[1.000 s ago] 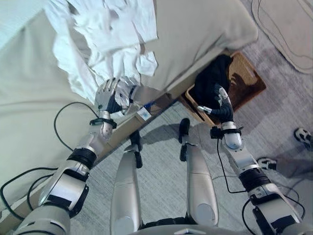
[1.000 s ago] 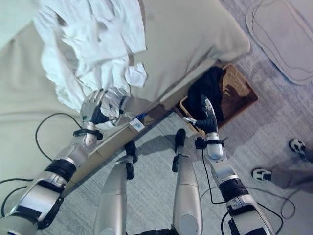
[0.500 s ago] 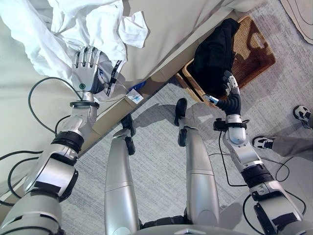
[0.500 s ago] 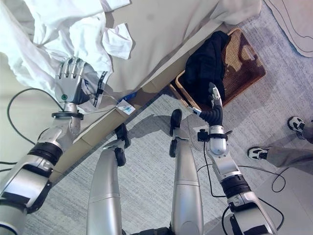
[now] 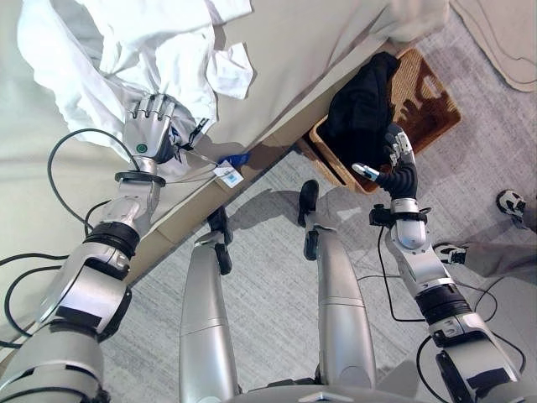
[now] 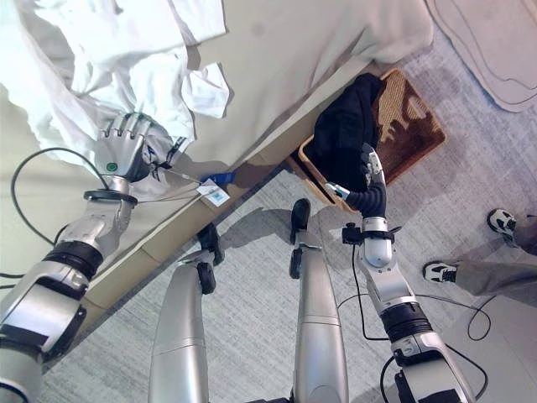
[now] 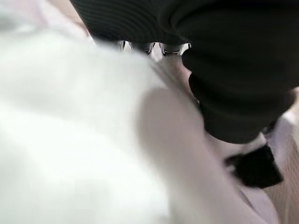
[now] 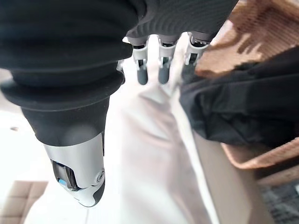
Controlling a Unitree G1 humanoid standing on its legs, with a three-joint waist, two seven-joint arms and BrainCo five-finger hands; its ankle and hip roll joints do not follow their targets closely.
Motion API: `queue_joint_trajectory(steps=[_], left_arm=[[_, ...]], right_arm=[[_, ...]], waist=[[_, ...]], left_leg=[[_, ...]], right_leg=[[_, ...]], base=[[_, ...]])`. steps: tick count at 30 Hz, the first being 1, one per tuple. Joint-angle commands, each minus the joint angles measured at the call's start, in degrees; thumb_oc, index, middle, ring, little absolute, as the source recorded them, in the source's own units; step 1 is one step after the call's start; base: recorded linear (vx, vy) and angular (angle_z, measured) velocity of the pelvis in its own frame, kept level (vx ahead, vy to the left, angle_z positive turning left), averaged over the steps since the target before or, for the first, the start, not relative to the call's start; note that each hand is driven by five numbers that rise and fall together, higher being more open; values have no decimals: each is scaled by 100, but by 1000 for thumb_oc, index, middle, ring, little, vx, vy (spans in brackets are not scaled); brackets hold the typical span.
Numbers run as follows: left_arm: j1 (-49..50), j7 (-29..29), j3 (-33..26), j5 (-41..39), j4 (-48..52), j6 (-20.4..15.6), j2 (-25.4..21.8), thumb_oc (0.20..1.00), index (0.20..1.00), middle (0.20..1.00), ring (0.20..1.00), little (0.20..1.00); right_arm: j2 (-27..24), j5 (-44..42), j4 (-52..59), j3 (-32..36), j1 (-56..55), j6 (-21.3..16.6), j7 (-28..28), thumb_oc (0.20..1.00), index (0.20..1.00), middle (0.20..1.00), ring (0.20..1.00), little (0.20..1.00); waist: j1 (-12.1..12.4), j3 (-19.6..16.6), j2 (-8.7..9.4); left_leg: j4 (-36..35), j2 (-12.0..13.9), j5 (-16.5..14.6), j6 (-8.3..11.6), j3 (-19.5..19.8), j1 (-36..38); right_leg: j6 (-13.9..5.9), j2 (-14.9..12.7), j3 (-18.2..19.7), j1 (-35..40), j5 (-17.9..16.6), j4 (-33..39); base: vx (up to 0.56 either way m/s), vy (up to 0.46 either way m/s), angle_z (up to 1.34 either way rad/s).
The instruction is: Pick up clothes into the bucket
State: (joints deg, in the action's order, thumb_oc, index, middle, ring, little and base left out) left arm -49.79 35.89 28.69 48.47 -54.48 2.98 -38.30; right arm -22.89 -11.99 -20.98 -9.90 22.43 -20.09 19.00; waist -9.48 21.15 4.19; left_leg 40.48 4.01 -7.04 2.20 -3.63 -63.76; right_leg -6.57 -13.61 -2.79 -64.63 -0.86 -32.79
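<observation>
the white shirt (image 5: 138, 50) is bunched up on the bed (image 5: 319, 50), its lower edge under the still-open left hand (image 5: 149, 134), which is starting to close. the right hand (image 5: 396, 168) is held loose and empty just beside the wicker basket (image 5: 432, 101), where a black garment (image 5: 361, 113) is draped.

From my station the head views come in bright and evenly lit, with soft shadows lying on the grey carpet (image 5: 268, 277) below the bed's edge. The white clothes (image 5: 143, 50) are bright, folds still readable. My left wrist feed is badly blurred, white cloth smeared close to the lens. The right wrist feed is clearer, though the wicker basket (image 8: 261, 28) behind looks soft.
</observation>
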Motion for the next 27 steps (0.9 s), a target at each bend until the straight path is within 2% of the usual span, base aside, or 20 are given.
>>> queue_joint_trajectory(steps=[1, 9, 16, 17, 18, 20, 23, 26, 27], left_arm=[[252, -508, -125, -324, -1104, 167, -110, 200, 200, 200, 200, 200], [376, -619, -174, -598, -1364, 8, -154, 200, 200, 200, 200, 200], [549, -670, -266, -825, -1455, -166, -160, 200, 200, 200, 200, 200], [582, -641, -291, -854, -1435, -195, -150, 200, 200, 200, 200, 200], [600, -608, -303, -890, -1405, -224, -143, 200, 200, 200, 200, 200], [696, -528, -371, -997, -1311, -325, -80, 200, 200, 200, 200, 200], [921, -397, -568, -1299, -944, -557, 48, 200, 200, 200, 200, 200], [1428, -499, -1049, -1934, 313, -1002, 72, 200, 200, 200, 200, 200], [1724, -572, -1415, -2446, 886, -1275, 143, 200, 200, 200, 200, 200]], right_arm=[[-131, -146, 288, 5, -135, -284, -69, 1000, 1000, 1000, 1000, 1000], [-54, -263, 217, -140, -76, -308, -182, 1000, 1000, 1000, 1000, 1000], [31, -253, 134, -276, -30, -272, -227, 1000, 1000, 1000, 1000, 1000], [52, -247, 125, -288, -35, -271, -228, 1000, 1000, 1000, 1000, 1000], [62, -241, 107, -301, -33, -269, -218, 1000, 1000, 1000, 1000, 1000], [86, -222, 80, -310, -56, -263, -198, 1000, 1000, 1000, 1000, 1000], [94, -181, 10, -277, -110, -249, -164, 1000, 1000, 1000, 1000, 1000], [108, -156, -47, -97, -262, -213, -146, 1000, 1000, 1000, 1000, 1000], [141, -156, -63, -31, -326, -194, -146, 1000, 1000, 1000, 1000, 1000]], waist=[[-36, -16, -89], [-43, -114, -114], [-5, -142, -155], [7, -161, -161], [-4, -146, -150], [30, -162, -163], [125, -200, -191], [283, -224, -253], [340, -216, -280]], left_leg=[[8, 5, -1, 0, 258, -58], [-350, 5, 84, 40, 199, 335], [-897, -53, 246, 82, 144, 984], [-1057, -64, 298, 91, 146, 1142], [-1169, -117, 516, 59, 110, 1180], [-1351, -141, 561, 70, 140, 1431], [-1627, -195, 620, 83, 178, 1868], [-1926, -258, 669, 97, 246, 2338], [-2087, -262, 712, 111, 270, 2554]], right_leg=[[-388, -117, 132, 107, -187, 18], [-408, -180, 136, 461, -267, 320], [-465, -275, 46, 1046, -348, 660], [-476, -289, 23, 1202, -371, 766], [-437, -341, -17, 1262, -569, 899], [-446, -368, -51, 1513, -579, 1024], [-462, -415, -134, 1959, -593, 1215], [-480, -451, -250, 2464, -585, 1438], [-486, -469, -315, 2694, -589, 1548]], base=[[0, 0, 0], [0, 0, 0], [4, 0, 1], [-54, 0, 5], [-36, -6, 11], [10, -16, 14], [60, -34, 7], [91, -46, 17], [92, -57, 25]])
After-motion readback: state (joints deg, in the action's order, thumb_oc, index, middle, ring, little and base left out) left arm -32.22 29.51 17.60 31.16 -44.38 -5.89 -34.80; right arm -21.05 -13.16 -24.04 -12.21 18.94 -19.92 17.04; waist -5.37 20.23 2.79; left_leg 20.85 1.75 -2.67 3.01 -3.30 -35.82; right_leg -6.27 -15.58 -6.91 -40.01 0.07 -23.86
